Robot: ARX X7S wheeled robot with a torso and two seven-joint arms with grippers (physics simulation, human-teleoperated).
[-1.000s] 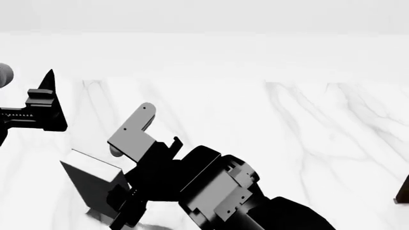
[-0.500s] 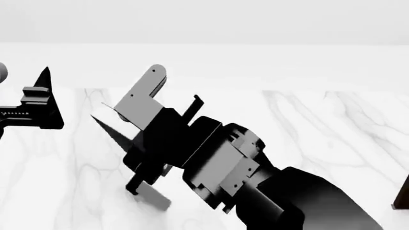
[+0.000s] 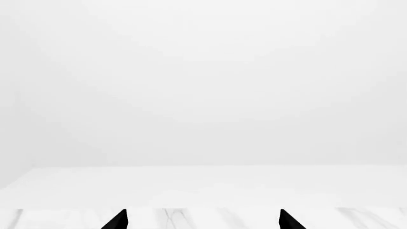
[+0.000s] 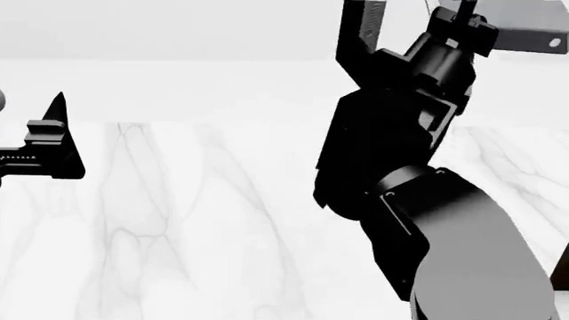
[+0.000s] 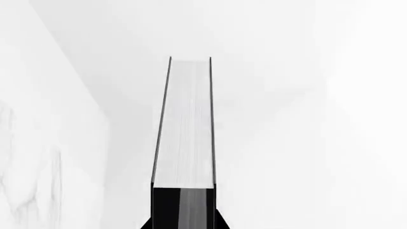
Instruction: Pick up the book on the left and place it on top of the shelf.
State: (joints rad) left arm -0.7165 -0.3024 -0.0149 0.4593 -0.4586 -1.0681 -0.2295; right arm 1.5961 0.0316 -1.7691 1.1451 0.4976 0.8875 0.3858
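Above the desk: right hand (image 4: 444, 17) raised to the head view's upper edge, clamped on the book (image 5: 184, 129).
Book axis: long axis runs straight away from the right wrist camera; white page edges face it, black covers on both sides.
Book position: clear of the marble desk (image 4: 222, 220), in the air.
Left hand (image 3: 202, 222): fingers parted, holding nothing, at the desk's left.
Shelf (image 4: 562, 267): dark sliver at right edge.
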